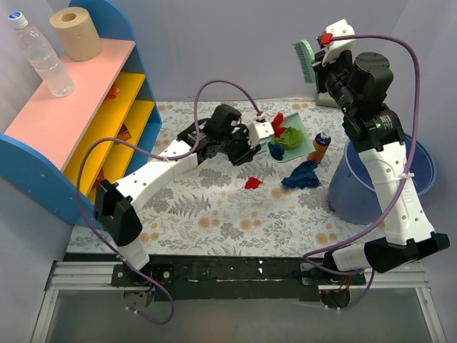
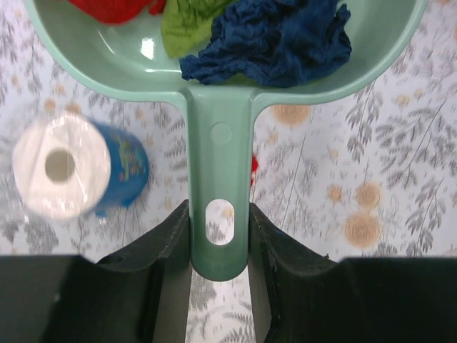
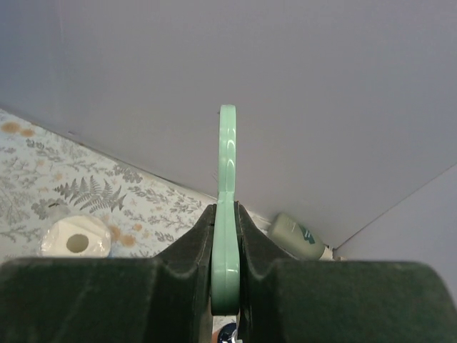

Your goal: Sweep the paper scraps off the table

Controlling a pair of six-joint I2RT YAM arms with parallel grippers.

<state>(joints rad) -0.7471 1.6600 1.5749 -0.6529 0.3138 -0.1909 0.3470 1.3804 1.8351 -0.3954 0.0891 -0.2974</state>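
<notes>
Two grippers are both busy: the left gripper [image 2: 220, 214] is clamped on the handle [image 2: 220, 143] of a pale green dustpan [image 2: 136, 50], jaws pressing it from either side. The right gripper [image 3: 227, 214] is pinched shut on the thin handle of a green brush [image 1: 303, 61], held high by the far wall, well clear of the surface [image 1: 214, 214]. The pan carries a red scrap [image 2: 114, 8], a green scrap [image 2: 189, 21] and a dark blue scrap [image 2: 278, 39], heaped toward the handle end. The pan does not sit flat on the surface; its handle is held up. On the cloth lie a small red wad [image 1: 252, 183] and a larger dark blue wad [image 1: 301, 175], both just near of the pan. The main risk is spilling: if the left arm tips or jerks the pan while shifting to face those two, the light paper could slide back out. The brush has a long way to descend, and an orange bottle [image 1: 320, 146] stands just right of the pan, beside the blue wad, so a wide stroke could knock it over. A tissue roll [image 2: 64, 168] to the left of the handle could be nudged by the pan. A hard sweep could also flick the small red wad past the pan rather than into it.
</notes>
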